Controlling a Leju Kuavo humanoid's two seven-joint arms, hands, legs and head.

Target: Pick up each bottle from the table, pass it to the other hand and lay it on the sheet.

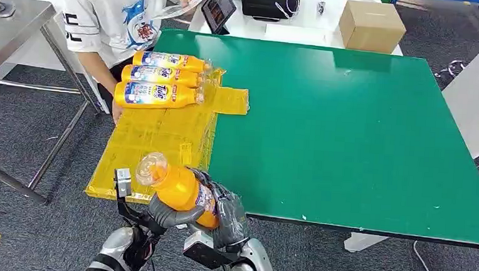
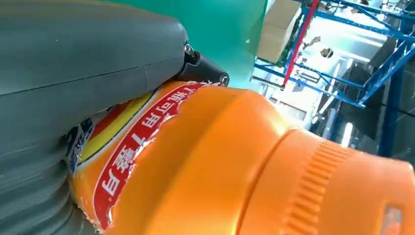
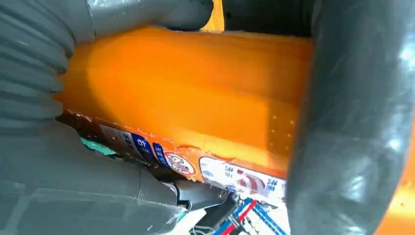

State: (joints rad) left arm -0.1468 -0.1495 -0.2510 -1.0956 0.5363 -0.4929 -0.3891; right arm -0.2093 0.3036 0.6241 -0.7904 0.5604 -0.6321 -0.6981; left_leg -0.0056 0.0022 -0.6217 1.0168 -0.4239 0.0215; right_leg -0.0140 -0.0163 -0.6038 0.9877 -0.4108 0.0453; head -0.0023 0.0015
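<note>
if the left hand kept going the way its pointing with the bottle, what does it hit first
Probably the yellow sheet. The left hand holds the orange bottle with the right hand, cap aimed up-left over the sheet's near end. Depth is unclear.

Orange bottles (image 1: 159, 77), yellow sheet (image 1: 162, 131), green table (image 1: 363, 130)

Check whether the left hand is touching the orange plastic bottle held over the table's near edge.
Touching. The left wrist view shows the left hand pressed against the orange plastic bottle, with no gap between its thumb and the label.
</note>
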